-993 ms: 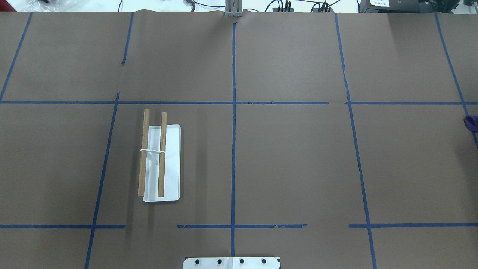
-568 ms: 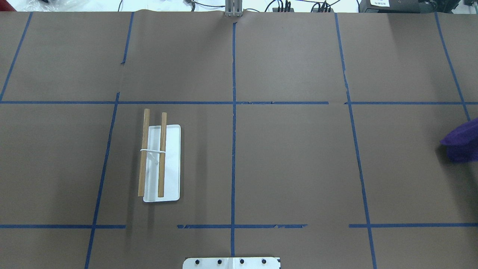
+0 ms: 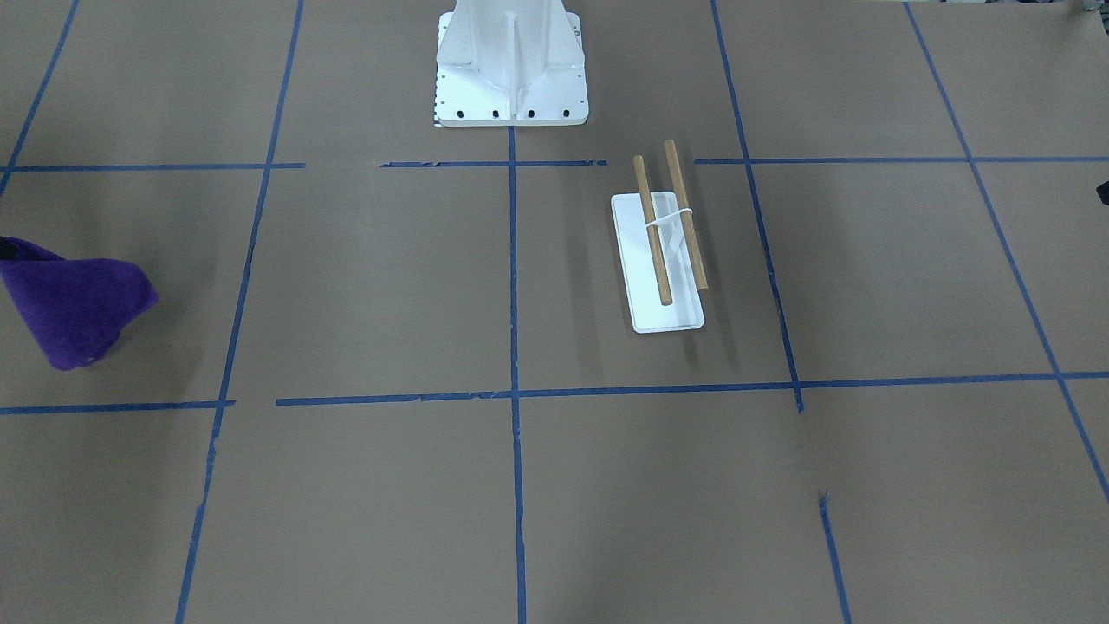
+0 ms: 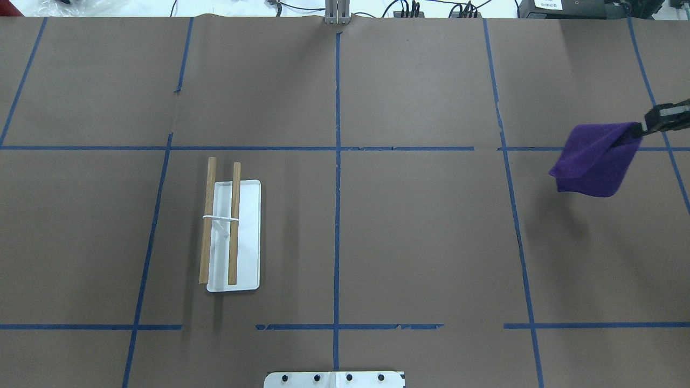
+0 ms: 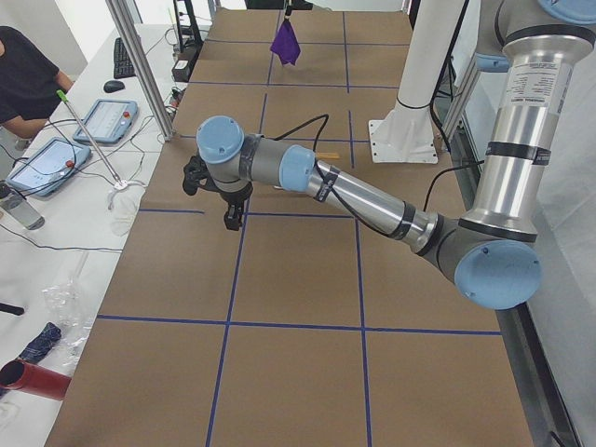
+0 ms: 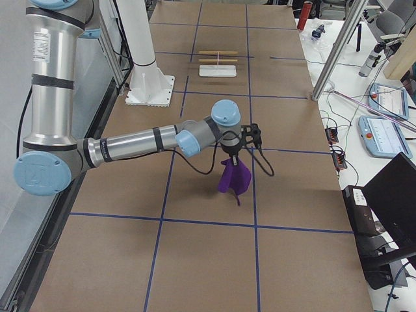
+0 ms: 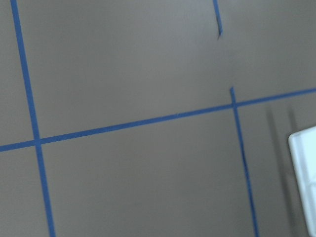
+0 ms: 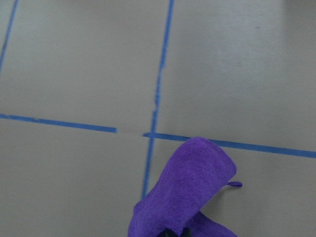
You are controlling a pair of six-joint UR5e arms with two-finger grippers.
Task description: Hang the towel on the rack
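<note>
Layout, left to right in the overhead view. On the left half of the brown worktop (image 4: 420, 231) stands the rack (image 4: 222, 248): two parallel wooden rods (image 4: 234, 258) held above a white base (image 4: 249, 242), which rests flat and lies lengthwise away from the robot. Nothing hangs on either rod. The left arm (image 5: 354, 191) appears only in the side view from the table's left end, where it reaches out high over the worktop. From that view one cannot tell whether the left jaws are wide or narrow. Its wrist camera looks down on bare paper, blue tape lines (image 7: 148, 121) and one corner of the white base. The centre squares hold nothing of the task.

At the far right, the right jaws are closed on the upper corner of the towel (image 4: 593, 164). The purple cloth hangs free below them in a loose, folded cone, clear of the worktop, and casts a shadow on it. The right arm (image 6: 130, 146) holds it well apart from the rack, across the middle tape line.

Step in hand, as judged: transport of the lifted towel toward the rack, with the hanging not yet begun. The next move calls for travel leftward at a height that lets the drooping hem clear the rods. The cloth would then be lowered so that it drapes over a rod with fabric on both sides before release. Because it hangs bunched from one corner, it may drape unevenly.
</note>
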